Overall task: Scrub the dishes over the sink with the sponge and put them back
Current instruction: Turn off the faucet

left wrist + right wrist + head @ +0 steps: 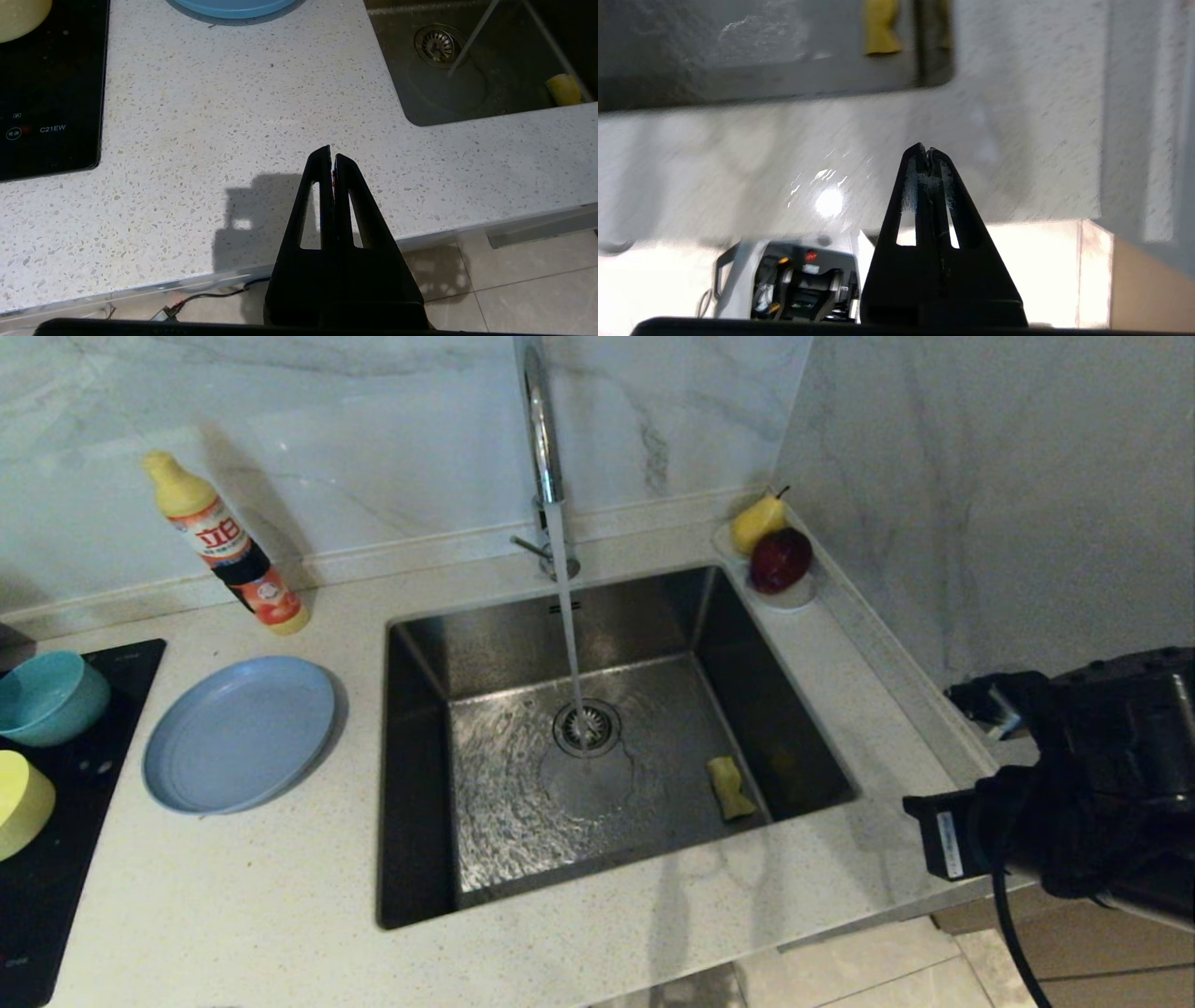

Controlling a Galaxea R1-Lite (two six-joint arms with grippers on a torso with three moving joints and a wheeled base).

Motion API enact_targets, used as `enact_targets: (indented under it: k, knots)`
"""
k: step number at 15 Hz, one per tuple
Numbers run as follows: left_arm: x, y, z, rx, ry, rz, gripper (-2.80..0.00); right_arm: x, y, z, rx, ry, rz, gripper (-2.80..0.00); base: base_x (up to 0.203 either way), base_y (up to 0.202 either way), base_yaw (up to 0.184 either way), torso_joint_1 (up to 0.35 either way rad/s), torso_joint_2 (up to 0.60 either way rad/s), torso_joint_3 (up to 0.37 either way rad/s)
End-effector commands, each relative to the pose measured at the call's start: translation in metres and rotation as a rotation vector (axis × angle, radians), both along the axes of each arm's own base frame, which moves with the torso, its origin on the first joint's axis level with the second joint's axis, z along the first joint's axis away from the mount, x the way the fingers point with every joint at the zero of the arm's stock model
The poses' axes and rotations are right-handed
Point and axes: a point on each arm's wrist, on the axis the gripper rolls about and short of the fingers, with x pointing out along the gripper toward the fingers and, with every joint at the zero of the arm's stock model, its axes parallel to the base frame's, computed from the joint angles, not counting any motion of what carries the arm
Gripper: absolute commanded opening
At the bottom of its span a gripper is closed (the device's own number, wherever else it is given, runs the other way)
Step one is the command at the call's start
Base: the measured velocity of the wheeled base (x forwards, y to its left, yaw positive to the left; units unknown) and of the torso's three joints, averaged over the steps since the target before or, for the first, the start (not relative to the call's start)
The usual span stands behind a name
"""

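Sponge point(729, 788) lies on the sink point(420, 784) floor by the right wall, yellow foam showing, wavy-edged; any green face can't be made out. In the right wrist view only its lower part point(879, 28) shows, cut off by the frame edge, well beyond the closed jaws across the counter rim. Right gripper point(928, 150) has its jaws pressed together, empty, over the speckled white counter point(280, 896) at its front edge; in the head view only the dark arm body shows at the right, fingertips hidden. Left gripper point(331, 156) also has its jaws pressed together, holding nothing, above the counter's front edge, with the sink off ahead to one side. Yellow bowl point(21, 803) and teal bowl point(51, 695) sit on a black glass cooktop point(56, 859), both cut by the frame edge. Grey-blue plate point(238, 733), flat and matte, rests on the counter between cooktop and sink. Stainless basin, round drain strainer point(586, 726), water running from the chrome tap point(541, 429). Marble-look backsplash; dish soap bottle point(229, 546) standing in front of it; pear point(758, 521) and red apple point(780, 560) on a white saucer point(794, 595) in the corner. Tiled floor below.
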Motion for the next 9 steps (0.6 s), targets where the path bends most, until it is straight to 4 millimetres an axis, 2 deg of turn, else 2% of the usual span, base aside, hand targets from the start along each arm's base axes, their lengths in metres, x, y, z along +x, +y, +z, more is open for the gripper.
enact_targets:
  k: [1,3,7,9]
  knots:
    - [0.000,0.000,0.000,-0.001,0.002,0.000,-2.80,-0.036,-0.020,0.012,0.059,-0.073,0.078,-2.80,0.000,0.000,0.000,0.000,0.00,0.000]
    - [0.000,0.000,0.000,-0.001,0.001,0.000,-2.80,-0.061,-0.041,0.009,0.067,-0.109,0.147,-2.80,0.000,0.000,0.000,0.000,0.00,0.000]
    - [0.000,0.000,0.000,-0.001,0.001,0.000,-2.80,-0.113,-0.079,-0.016,0.092,-0.158,0.277,-2.80,0.000,0.000,0.000,0.000,0.00,0.000]
    - [0.000,0.000,0.000,-0.001,0.002,0.000,-2.80,-0.138,-0.090,-0.027,0.087,-0.191,0.290,-2.80,0.000,0.000,0.000,0.000,0.00,0.000]
